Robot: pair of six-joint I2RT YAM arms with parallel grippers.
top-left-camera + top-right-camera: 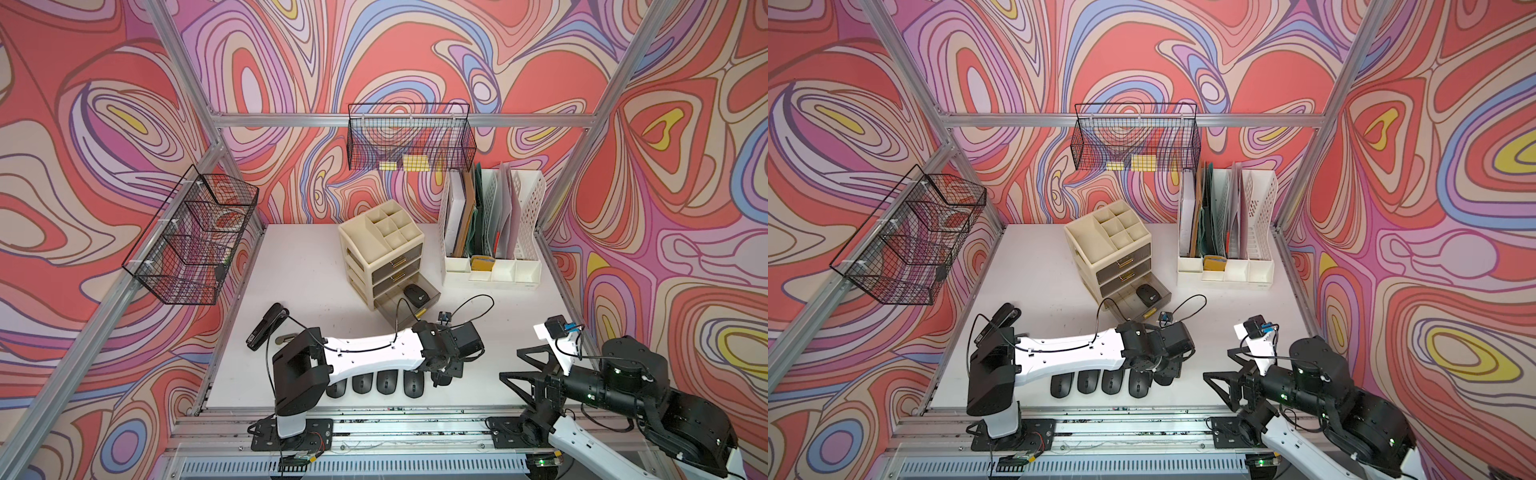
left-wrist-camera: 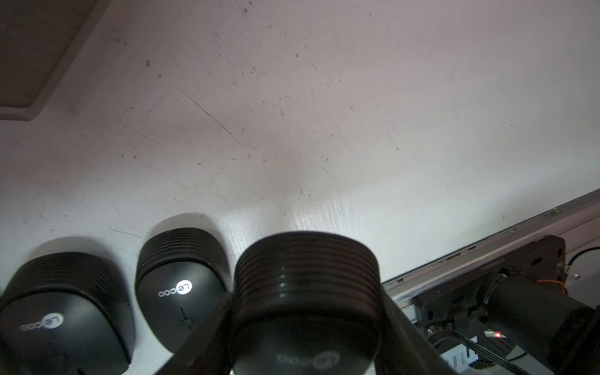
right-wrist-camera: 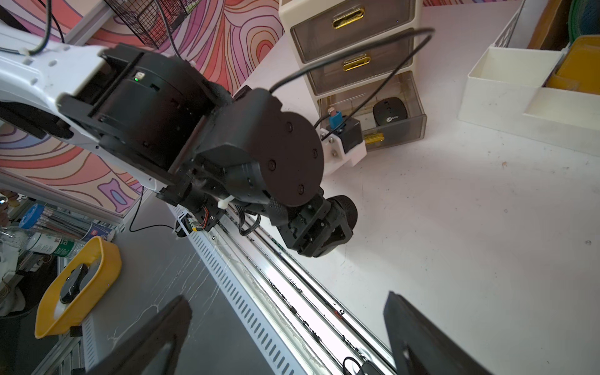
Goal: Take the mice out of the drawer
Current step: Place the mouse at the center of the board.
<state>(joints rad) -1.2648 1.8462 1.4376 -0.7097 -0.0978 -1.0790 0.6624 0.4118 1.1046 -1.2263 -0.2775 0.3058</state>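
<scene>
One black mouse lies in the open bottom drawer of the cream cabinet. Several mice sit in a row near the table's front edge. At the right end of that row my left gripper is shut on another mouse, its fingers pressed against both sides, low over the table. In the left wrist view two mice of the row lie beside it. My right gripper hangs open over the front rail, holding nothing.
A black stapler lies at the left of the table. The cream cabinet stands mid-table, with a white file holder behind it to the right. Wire baskets hang on the frame. A yellow tray sits off the table.
</scene>
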